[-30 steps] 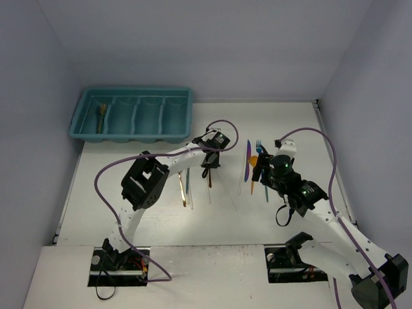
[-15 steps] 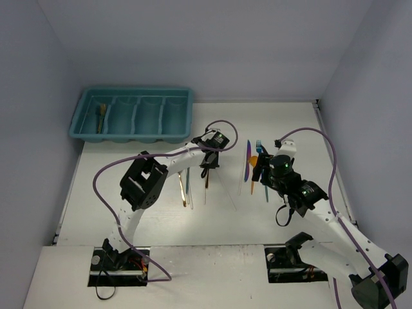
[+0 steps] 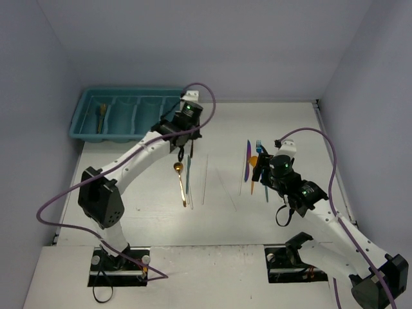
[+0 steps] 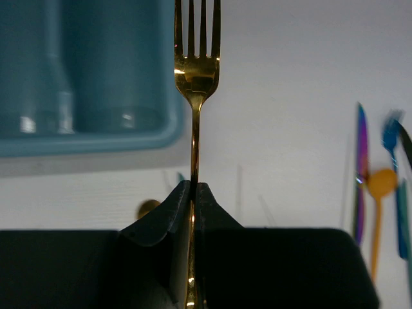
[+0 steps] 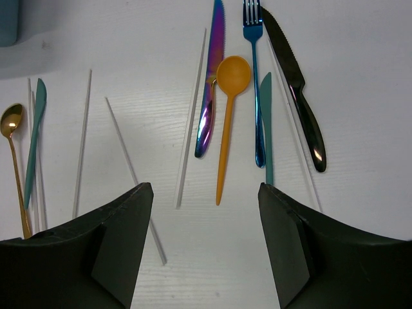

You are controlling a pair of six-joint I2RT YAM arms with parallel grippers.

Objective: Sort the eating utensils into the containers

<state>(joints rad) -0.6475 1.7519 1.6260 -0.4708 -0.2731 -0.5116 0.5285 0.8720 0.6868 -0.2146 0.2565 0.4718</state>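
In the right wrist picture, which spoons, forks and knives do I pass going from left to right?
gold spoon → teal knife → purple knife → orange spoon → blue fork → teal knife → black knife

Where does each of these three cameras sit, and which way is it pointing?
Top external: fixed above and behind the bases, looking down on table, teal tray, whole left arm and right arm.
Left wrist: on the left arm, looking along the left gripper, shut on a gold fork, toward the tray.
Right wrist: on the right arm, looking down between the open right gripper's fingers at loose utensils.
Shared: both wrist views show the orange spoon and purple knife.
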